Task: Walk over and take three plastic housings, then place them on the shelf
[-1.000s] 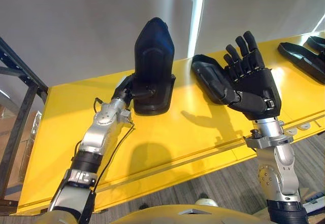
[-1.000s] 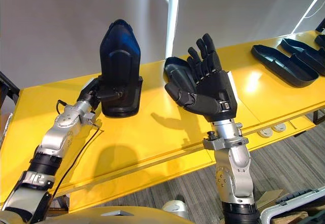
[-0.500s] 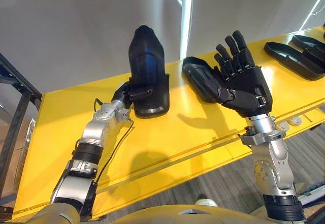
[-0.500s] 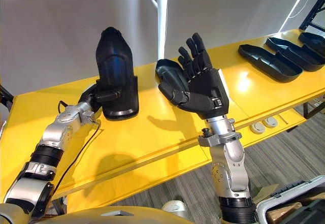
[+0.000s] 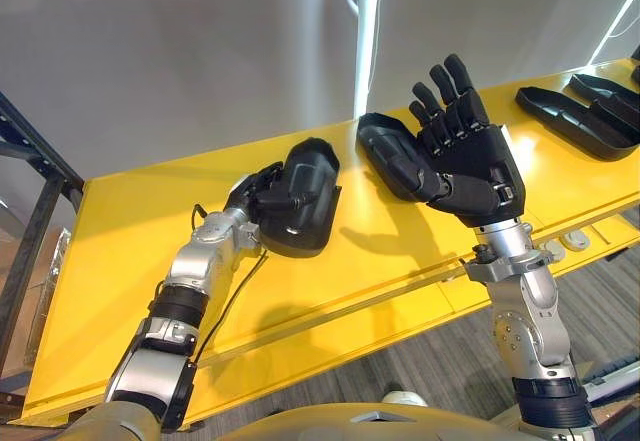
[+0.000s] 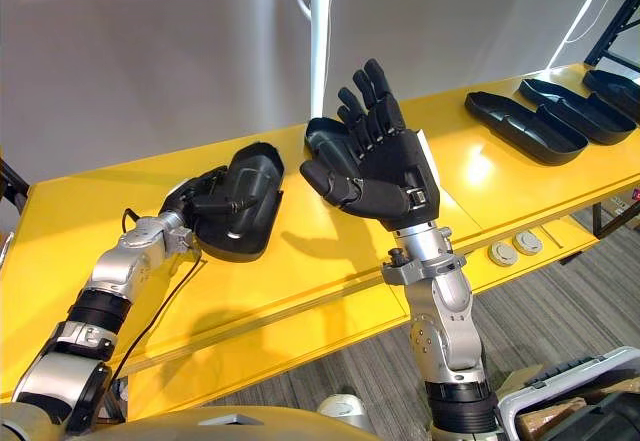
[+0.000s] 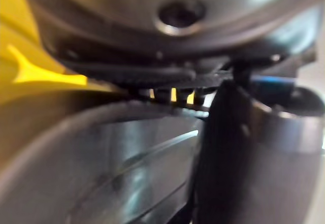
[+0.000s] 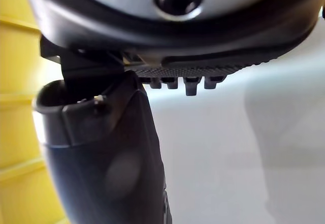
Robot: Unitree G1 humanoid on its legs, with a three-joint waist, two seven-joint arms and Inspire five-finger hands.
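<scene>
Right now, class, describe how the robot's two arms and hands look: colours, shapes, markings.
Both arms, left and right, are silver-grey segments with rounded joints and black bands lower down. The left hand and right hand are matt black, with segmented fingers on a blocky palm; the right bears a small silver mark near its wrist.

Bare table left of leftmost housing; wall seemingly close behind.

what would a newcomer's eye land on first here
The bright yellow table, then two dark hands over it. The left hand is opening, letting go of a black housing set down on the table; the right hand, fingers straight up, is open and empty, a second housing lying on the table behind its thumb.
</scene>
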